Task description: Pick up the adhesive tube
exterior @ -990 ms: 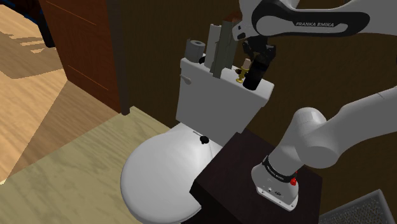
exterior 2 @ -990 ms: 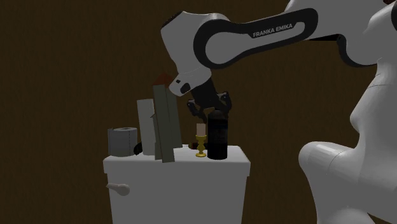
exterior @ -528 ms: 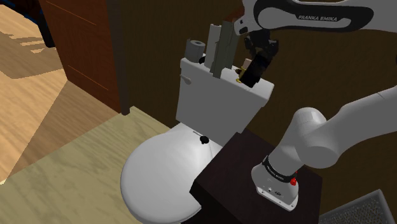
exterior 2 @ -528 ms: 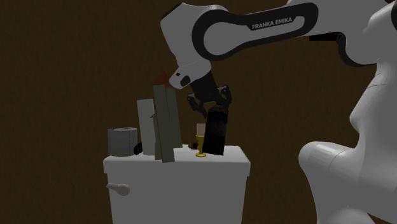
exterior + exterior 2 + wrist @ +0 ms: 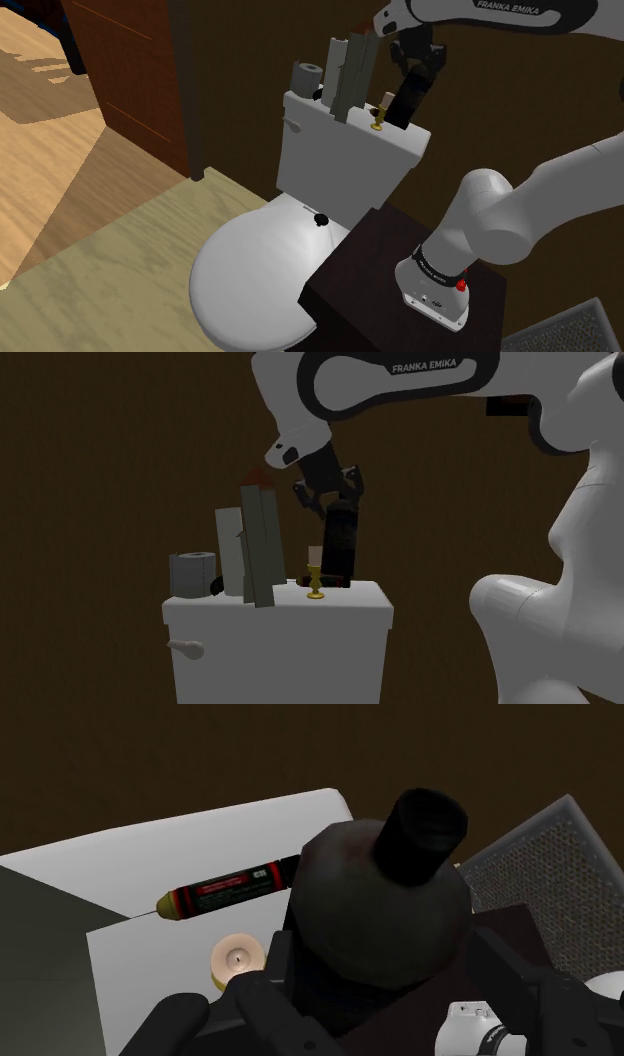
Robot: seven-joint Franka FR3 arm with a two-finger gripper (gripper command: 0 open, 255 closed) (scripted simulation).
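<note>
Adhesive tube (image 5: 225, 889) lies unheld beneath the tool (image 5: 335, 504), which clasps a bottle (image 5: 380, 914).

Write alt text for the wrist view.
The gripper clasps a dark bottle with a black cap. Beyond it, a red-and-black tube with a yellow tip lies on the white toilet tank lid, near a small pale candle.

White Franka arm (image 5: 520, 205) with rounded links and dark joints; a black band (image 5: 380, 387) bears white FRANKA EMIKA lettering. All-black gripper (image 5: 333, 510), 2 fingers (image 5: 270, 1014). White base flange (image 5: 432, 295) carries 1 red button (image 5: 461, 285)
</note>
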